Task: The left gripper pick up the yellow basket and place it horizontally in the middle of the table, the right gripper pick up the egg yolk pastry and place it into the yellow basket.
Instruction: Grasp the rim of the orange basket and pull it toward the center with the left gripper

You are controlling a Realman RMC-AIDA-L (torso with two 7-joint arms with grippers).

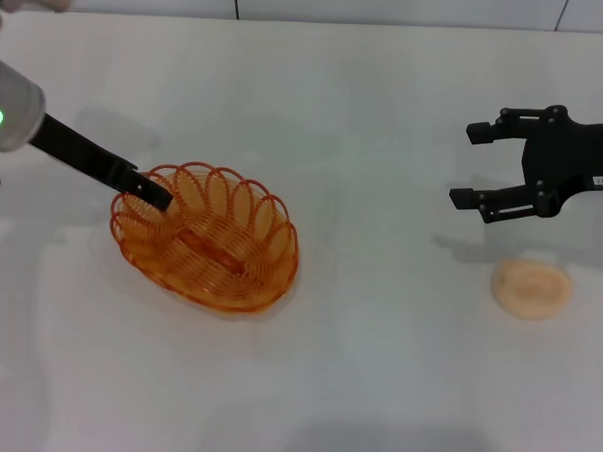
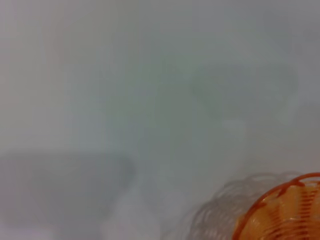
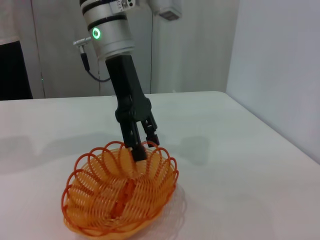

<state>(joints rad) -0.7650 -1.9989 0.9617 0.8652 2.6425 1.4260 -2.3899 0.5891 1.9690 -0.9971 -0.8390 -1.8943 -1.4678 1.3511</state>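
The yellow basket (image 1: pixel 206 237) rests on the table (image 1: pixel 366 119) left of centre, lying at a slant. It also shows in the right wrist view (image 3: pixel 120 192) and at a corner of the left wrist view (image 2: pixel 285 215). My left gripper (image 1: pixel 162 200) reaches in from the left, its fingers (image 3: pixel 136 150) open wide over the basket's far-left rim, one inside and one outside. The egg yolk pastry (image 1: pixel 532 288) lies on the table at the right. My right gripper (image 1: pixel 469 163) is open and empty, hovering behind and a little left of the pastry.
The white table's far edge (image 1: pixel 310 22) runs along the top of the head view. A wall (image 3: pixel 280 60) stands beyond the table's side in the right wrist view.
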